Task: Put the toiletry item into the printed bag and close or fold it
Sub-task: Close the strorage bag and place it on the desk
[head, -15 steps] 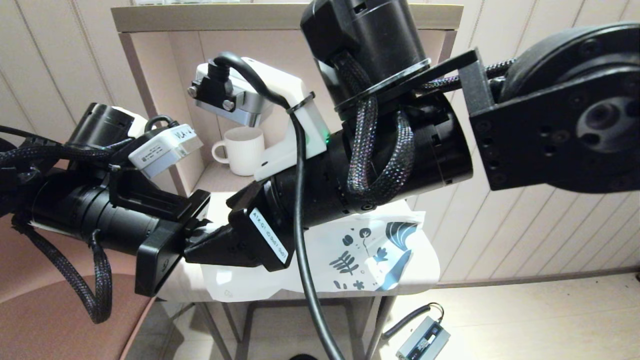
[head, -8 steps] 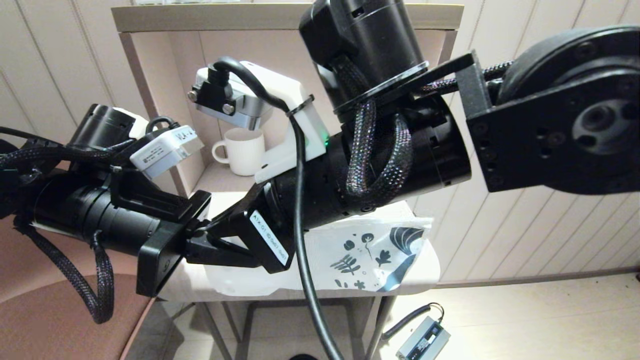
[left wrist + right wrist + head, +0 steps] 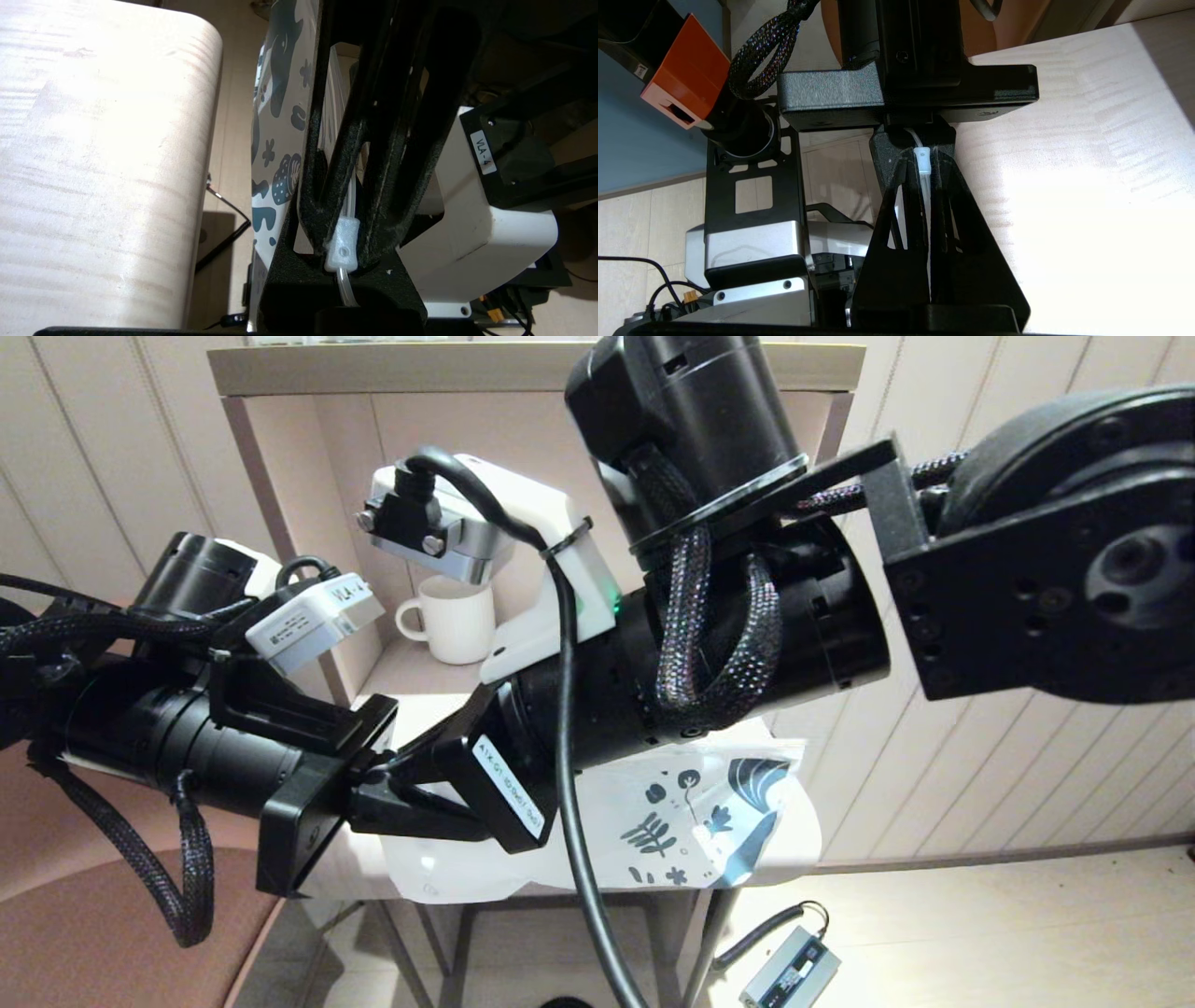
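Note:
The printed bag (image 3: 691, 803) lies over the small table (image 3: 801, 845), its dark blue leaf print toward the right end. My left gripper (image 3: 425, 807) and right gripper (image 3: 383, 789) meet nose to nose over the bag's left end. Both are shut on its zip edge. The white zip slider (image 3: 343, 242) sits pinched between black fingers (image 3: 397, 186), with the print (image 3: 275, 93) beyond. From the right wrist, the slider (image 3: 921, 158) shows at the tips of the right gripper (image 3: 922, 175), a thin white strip running between its fingers. The toiletry item is not in view.
A white ribbed mug (image 3: 455, 616) stands in the shelf niche behind the table. A brown chair seat (image 3: 93, 933) is at lower left. A small grey device with a cable (image 3: 789, 975) lies on the floor to the right of the table's legs.
The bag's printed end has lifted and bunched a little, then settled. Both grippers have shifted slightly right while keeping hold of the zip edge.

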`<state>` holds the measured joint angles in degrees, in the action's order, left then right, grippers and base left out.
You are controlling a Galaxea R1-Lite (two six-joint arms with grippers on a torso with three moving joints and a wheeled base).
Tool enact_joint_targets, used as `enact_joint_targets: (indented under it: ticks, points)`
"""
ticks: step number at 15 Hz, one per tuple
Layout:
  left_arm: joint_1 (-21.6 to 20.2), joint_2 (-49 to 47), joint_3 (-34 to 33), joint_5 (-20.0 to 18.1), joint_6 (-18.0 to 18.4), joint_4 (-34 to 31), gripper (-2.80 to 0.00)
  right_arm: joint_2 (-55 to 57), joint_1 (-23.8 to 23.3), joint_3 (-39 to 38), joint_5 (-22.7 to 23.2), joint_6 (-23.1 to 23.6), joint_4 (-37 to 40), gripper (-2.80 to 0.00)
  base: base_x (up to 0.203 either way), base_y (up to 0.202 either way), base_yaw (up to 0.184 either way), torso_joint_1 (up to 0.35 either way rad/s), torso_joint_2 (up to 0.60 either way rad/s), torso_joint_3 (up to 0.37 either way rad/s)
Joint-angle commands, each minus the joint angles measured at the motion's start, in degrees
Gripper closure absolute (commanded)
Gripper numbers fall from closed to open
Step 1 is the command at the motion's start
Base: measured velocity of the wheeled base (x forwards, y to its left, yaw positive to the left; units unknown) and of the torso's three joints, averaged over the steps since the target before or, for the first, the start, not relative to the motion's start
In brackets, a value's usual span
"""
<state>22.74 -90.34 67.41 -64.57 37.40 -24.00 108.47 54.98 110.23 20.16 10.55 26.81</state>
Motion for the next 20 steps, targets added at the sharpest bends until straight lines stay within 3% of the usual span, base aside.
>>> enact_joint_targets:
  ticks: [1,6,20]
  points:
    - [-0.06,0.17,0.0,-0.38,0.22,-0.17,0.0,-2.43,-0.92,-1.7,0.14,0.17,0.23,0.0,0.0,0.0,0.0,0.0,0.0,0.0]
    - [0.03,0.26,-0.35,-0.38,0.22,-0.17,0.0,-5.11,-3.27,-4.81,0.14,0.26,0.1,0.0,0.0,0.0,0.0,0.0,0.0,0.0]
    - [0.29,0.52,-0.35,-0.38,0.22,-0.17,0.0,-21.56,-14.44,-23.68,1.3,0.15,-0.91,0.0,0.0,0.0,0.0,0.0,0.0,0.0]
